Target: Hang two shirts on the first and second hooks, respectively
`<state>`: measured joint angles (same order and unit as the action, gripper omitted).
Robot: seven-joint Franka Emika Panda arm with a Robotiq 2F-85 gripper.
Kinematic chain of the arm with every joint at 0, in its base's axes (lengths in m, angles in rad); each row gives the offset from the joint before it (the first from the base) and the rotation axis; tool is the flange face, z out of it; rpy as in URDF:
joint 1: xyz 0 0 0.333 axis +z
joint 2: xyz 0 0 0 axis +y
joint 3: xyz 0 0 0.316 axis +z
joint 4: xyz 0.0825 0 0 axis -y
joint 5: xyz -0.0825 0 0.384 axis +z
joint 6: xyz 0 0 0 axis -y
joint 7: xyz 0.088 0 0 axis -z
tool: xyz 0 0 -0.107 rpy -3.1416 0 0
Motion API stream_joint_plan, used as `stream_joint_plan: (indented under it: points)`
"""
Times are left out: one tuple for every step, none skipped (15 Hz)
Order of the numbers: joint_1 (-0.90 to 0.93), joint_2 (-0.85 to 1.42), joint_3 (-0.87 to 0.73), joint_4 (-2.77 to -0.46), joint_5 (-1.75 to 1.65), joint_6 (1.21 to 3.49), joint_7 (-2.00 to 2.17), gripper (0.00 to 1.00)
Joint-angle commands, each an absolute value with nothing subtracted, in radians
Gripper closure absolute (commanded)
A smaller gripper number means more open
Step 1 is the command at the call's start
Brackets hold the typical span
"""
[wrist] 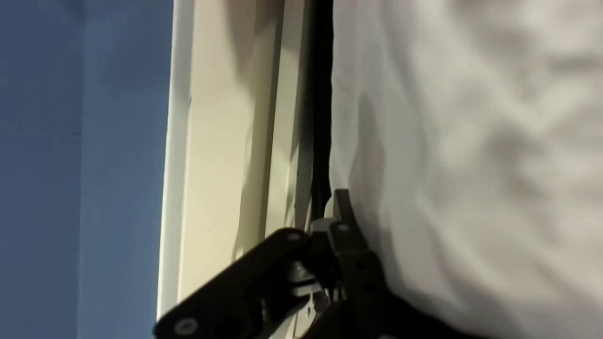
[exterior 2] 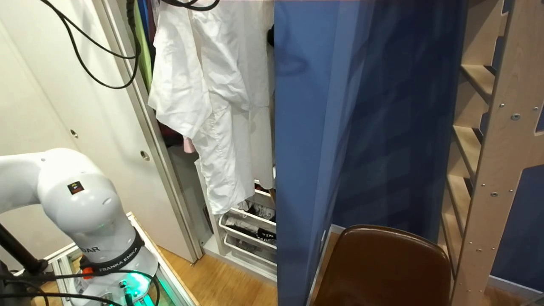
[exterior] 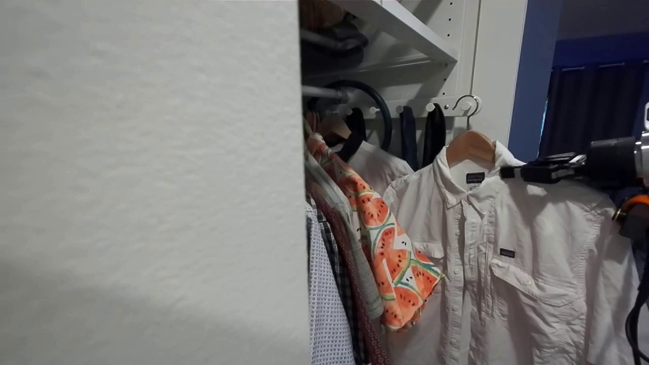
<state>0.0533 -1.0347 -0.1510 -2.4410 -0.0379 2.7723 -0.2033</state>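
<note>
The white shirt hangs on a wooden hanger in an exterior view. Its lower part shows in an exterior view and its cloth fills the right of the wrist view. The hanger's metal hook overlaps the end peg of a white wall rail; I cannot tell if it is around it or in front. My gripper is at the shoulder beside the collar. Its fingers are close together on the cloth; one tip is hidden. The orange-coral printed shirt hangs left of the white one.
The rail has several white pegs, some with dark garments. Other clothes hang left, below a white shelf. A blue wall edges the closet. Drawers stand below. Cables loop near the closet; a brown chair stands outside.
</note>
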Motion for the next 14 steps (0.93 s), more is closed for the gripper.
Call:
stream_joint_plan:
  points:
    - [-0.002, -0.989, -0.142, -2.389, -0.062, 2.727, -0.189, 0.53]
    - [-0.018, -0.995, -0.133, -2.383, -0.065, 2.714, -0.184, 0.48]
    - [-0.032, -1.004, -0.125, -2.377, -0.071, 2.7, -0.187, 0.42]
    - [-0.054, -1.025, -0.109, -2.37, -0.083, 2.672, -0.189, 0.33]
    - [-0.07, -1.046, -0.093, -2.362, -0.096, 2.636, -0.19, 0.27]
    - [-0.082, -1.066, -0.079, -2.355, -0.108, 2.604, -0.193, 0.19]
    - [-0.106, -1.088, -0.058, -2.345, -0.12, 2.555, -0.179, 0.12]
    - [-0.096, -1.112, -0.051, -2.333, -0.121, 2.511, -0.185, 0.06]
    - [-0.097, -1.131, -0.039, -2.322, -0.119, 2.467, -0.178, 0.01]
    - [-0.093, -1.147, -0.027, -2.304, -0.112, 2.416, -0.169, 0.0]
    - [-0.084, -1.158, -0.016, -2.288, -0.105, 2.371, -0.163, 0.0]
    - [-0.077, -1.168, -0.006, -2.277, -0.103, 2.338, -0.157, 0.0]
    - [-0.068, -1.169, 0.006, -2.26, -0.097, 2.311, -0.146, 0.0]
    - [-0.059, -1.168, 0.016, -2.248, -0.091, 2.286, -0.136, 0.0]
